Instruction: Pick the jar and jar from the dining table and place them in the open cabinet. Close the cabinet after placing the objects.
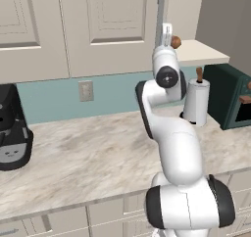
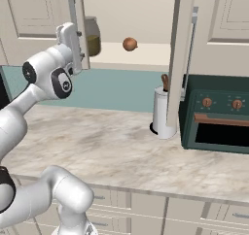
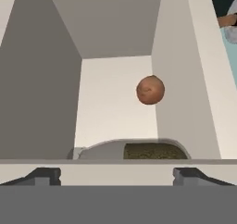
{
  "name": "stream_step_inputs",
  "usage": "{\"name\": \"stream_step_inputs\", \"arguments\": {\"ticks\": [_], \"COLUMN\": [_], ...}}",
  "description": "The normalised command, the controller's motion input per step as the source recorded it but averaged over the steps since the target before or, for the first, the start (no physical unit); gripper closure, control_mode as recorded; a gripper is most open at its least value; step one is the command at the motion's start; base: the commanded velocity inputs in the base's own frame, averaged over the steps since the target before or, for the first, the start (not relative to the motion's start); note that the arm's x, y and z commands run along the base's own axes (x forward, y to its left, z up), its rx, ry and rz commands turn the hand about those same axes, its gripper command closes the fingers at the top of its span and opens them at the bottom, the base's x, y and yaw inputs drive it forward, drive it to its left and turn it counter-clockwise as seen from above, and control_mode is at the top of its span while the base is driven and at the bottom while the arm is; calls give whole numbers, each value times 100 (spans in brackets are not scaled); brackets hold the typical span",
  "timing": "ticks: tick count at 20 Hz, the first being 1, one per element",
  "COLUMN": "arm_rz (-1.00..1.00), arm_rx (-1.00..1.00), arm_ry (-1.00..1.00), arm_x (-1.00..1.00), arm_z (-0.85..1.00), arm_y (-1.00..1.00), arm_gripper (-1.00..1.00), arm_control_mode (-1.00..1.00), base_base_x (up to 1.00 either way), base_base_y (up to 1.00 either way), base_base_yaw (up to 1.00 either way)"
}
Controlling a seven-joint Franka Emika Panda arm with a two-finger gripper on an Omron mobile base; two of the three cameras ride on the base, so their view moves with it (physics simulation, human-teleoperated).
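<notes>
Your gripper (image 3: 118, 176) stands apart just at 6 o'clock of the jar (image 3: 139, 150) on the shelf (image 3: 115, 102); it's smooth, fragile glass, so regrip mid-body if needed.

cabinet shelf (image 2: 146, 59): jar (image 2: 91, 36), orange-brown ball (image 2: 129, 44) | counter (image 2: 97, 146): paper towel roll (image 2: 162, 110), green oven (image 2: 216, 113), coffee machine (image 1: 12, 128)

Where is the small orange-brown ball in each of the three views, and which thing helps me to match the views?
Left base view: the orange-brown ball sits upper right of centre, just right of the arm's raised hand, on the cabinet shelf.
Right base view: the ball is near top centre, inside the open cabinet, right of the green-filled jar.
Hand view: the ball is right of centre, beyond the jar.
Shared landmark: the cream shelf.
</notes>
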Motion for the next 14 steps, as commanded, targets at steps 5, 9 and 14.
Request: {"name": "stream_step_inputs", "arguments": {"ticks": [5,9,14], "arm_rz": [5,4,3], "arm_rx": [0,0,1], "arm_ry": [0,0,0], "arm_x": [26,31,23], "arm_z": [-5,0,0], "arm_y": [0,0,0], "arm_gripper": [-100,-100,-100], "arm_control_mode": [-100,-100,-100], "base_base_x": [0,0,0], "base_base_y": [0,0,0], "base_base_yaw": [0,0,0]}}
